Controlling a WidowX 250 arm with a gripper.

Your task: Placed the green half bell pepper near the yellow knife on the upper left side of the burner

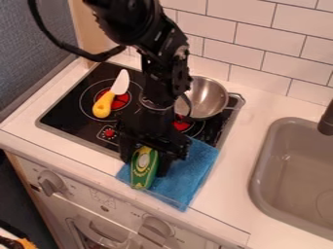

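The black gripper (147,163) hangs over the front of the stove, at the blue cloth, pointing down. Directly beneath it is the green half bell pepper (143,170), cut side up with a pale middle, at the cloth's left part; its upper end is partly hidden by the gripper. Whether the pepper is held or rests on the cloth I cannot tell. The yellow knife (104,104), with a white blade, lies across the upper left burner (123,100) of the black stove top (78,114).
A metal pot (207,99) stands on the stove's right rear, partly behind the arm. The blue cloth (189,172) lies over the stove's front edge and the white counter (250,141). To the right are a grey sink (286,170) and a dark faucet (326,120). A tiled wall rises behind.
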